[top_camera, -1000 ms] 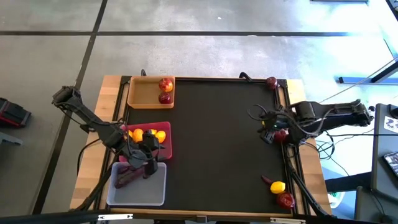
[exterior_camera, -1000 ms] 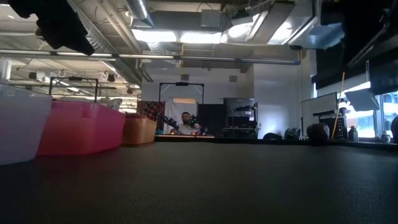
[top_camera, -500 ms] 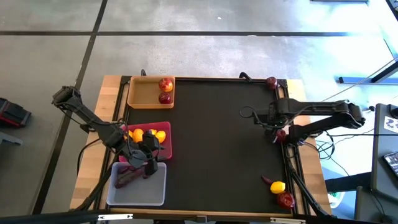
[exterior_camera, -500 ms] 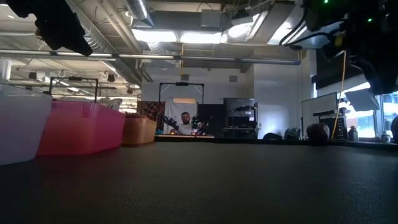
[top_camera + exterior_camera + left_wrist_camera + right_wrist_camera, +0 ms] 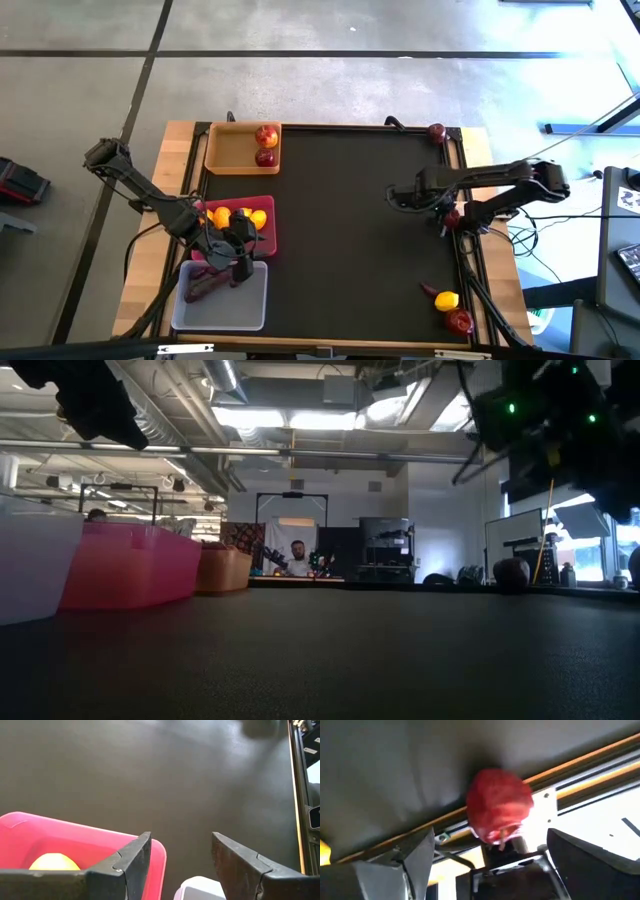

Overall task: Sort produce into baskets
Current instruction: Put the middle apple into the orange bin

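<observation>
My right gripper is open over the mat near the table's right edge. A dark-red apple lies ahead of its fingers against the edge rail, untouched; it also shows in the high view. My left gripper is open and empty above the near edge of the magenta-pink tray, which holds lemons. The translucent white tray holds a purple root. The tan tray holds two apples.
A lemon, an apple and a purple root lie at the near right corner. Another apple lies at the far right corner. The mat's middle is bare. A person is far behind the table.
My right gripper has gone toward the table's left, away from the right edge, and its arm still shows in the low view at the upper right. The apple by the right rail has stayed where it was.
</observation>
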Controlling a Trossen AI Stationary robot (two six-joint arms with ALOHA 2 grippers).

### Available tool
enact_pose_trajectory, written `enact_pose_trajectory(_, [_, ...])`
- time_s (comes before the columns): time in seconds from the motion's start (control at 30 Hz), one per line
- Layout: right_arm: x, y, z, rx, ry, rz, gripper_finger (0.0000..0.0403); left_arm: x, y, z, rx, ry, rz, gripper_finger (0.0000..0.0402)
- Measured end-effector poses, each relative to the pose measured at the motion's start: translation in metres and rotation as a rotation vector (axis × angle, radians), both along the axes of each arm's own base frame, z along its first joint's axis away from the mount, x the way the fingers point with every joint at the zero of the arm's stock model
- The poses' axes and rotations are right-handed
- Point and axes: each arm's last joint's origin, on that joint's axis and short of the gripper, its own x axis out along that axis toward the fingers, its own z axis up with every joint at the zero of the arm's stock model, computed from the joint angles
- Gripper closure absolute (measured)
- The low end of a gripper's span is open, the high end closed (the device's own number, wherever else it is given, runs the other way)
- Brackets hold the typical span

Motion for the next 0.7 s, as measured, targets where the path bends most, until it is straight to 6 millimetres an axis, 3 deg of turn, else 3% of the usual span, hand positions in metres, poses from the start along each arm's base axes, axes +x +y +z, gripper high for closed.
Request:
enact_pose_trajectory(0.57, [-0.007,-0.001,-0.057,0.020,0.240,0.082,0.0070,0.001,-0.001,0.002,0.012,-0.022,-0.012,0.0203])
enact_pose_trajectory(0.7, [-0.004,-0.001,-0.064,0.014,0.261,0.105,0.0110,0.001,-0.001,0.002,0.013,-0.021,-0.013,0.0203])
